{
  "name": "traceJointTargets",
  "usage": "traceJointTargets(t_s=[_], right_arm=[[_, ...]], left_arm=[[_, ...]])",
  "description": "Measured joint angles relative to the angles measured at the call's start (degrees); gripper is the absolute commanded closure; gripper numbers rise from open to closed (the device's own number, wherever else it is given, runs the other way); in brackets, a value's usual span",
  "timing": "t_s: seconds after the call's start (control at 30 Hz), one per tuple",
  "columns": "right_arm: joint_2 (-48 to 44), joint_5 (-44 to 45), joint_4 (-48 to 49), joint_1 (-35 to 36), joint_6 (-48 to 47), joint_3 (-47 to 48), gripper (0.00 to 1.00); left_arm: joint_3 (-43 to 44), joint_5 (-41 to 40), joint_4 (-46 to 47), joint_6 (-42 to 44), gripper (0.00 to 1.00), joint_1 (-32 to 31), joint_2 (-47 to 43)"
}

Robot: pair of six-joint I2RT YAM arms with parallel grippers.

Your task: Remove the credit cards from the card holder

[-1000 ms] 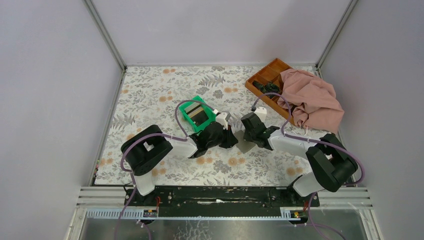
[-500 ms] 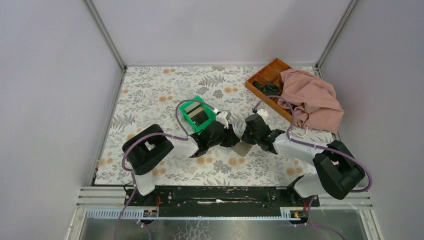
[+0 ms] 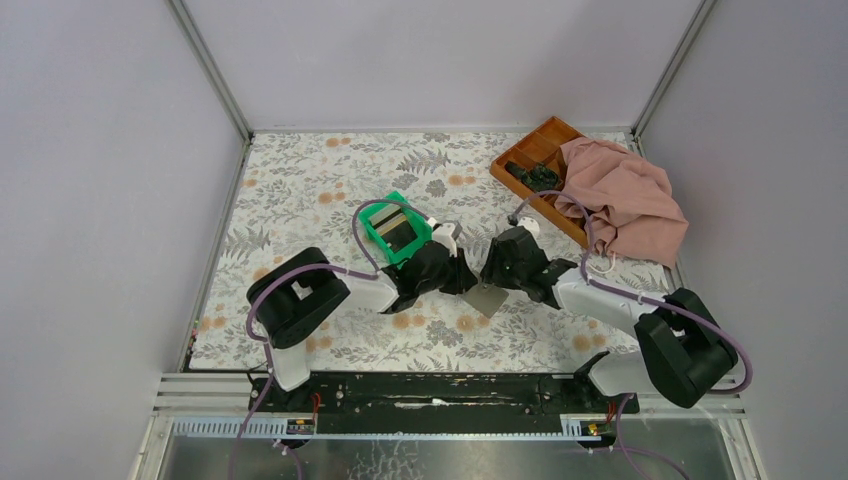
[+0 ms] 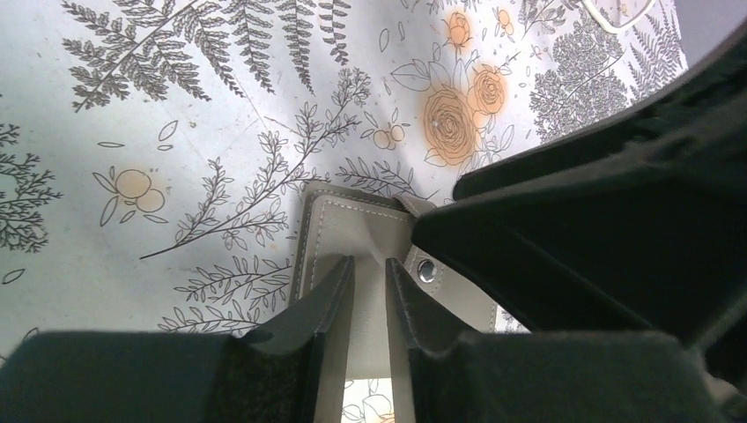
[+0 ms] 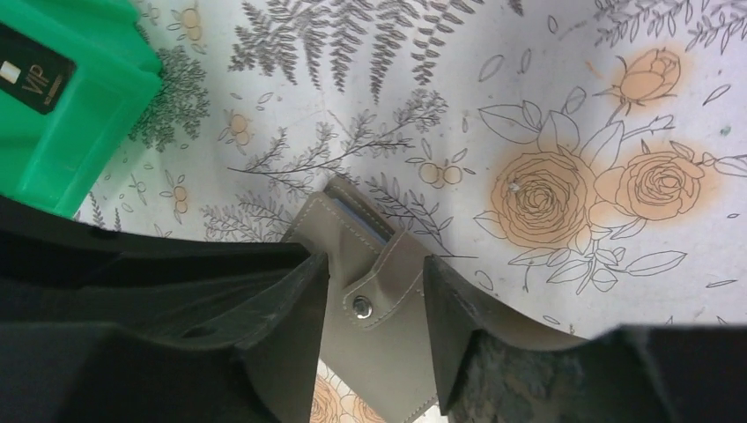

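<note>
The card holder (image 3: 487,297) is lying on the desk (image 3: 300,180), free room nearward. The right gripper (image 5: 377,264) is straddling its strap, jaws apart. The left gripper (image 4: 368,263) is reaching over its edge, hold unclear.

One card holder (image 3: 487,298) is counted, between two grippers: left gripper (image 4: 370,264), right gripper (image 5: 374,264). At its ten o'clock one green bin (image 5: 79,132) is seen, with one dark card (image 5: 33,67) inside. At two o'clock one tray (image 3: 545,135) and one pink cloth (image 3: 625,200) are counted.
</note>
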Motion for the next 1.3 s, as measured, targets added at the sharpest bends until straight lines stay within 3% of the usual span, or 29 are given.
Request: traceJointTargets(t_s=[0.07, 0.1, 0.37, 0.7, 1.0, 1.1, 1.3], right_arm=[[-0.68, 1.64, -1.51, 1.42, -1.33, 1.11, 0.46], [-1.03, 2.54, -2.21, 2.25, -1.95, 1.79, 0.45], [-0.59, 10.23, -7.19, 7.82, -4.79, 5.86, 0.44], [7.78, 15.91, -11.10, 12.83, -5.40, 8.52, 0.45], [11.45, 20.76, -12.83, 13.33, -4.35, 11.15, 0.79], [12.17, 21.55, -12.81, 13.42, -3.69, 11.65, 0.98], [12.28, 21.73, -12.48, 13.44, -2.91, 11.76, 1.00]], left_arm=[[0.00, -0.02, -0.39, -0.26, 0.98, 0.17, -0.07], [0.00, 0.00, -0.72, -0.26, 1.00, 0.26, -0.09], [0.81, 0.00, -3.34, -1.20, 1.00, 0.52, -0.09], [2.32, 0.00, -6.58, -1.68, 1.00, 0.81, -0.09], [2.34, 0.26, -6.78, -2.19, 1.00, 1.22, -0.09], [2.34, 0.37, -6.78, -2.25, 1.00, 1.22, -0.09], [2.34, 0.48, -6.78, -2.27, 1.00, 1.25, -0.09]])
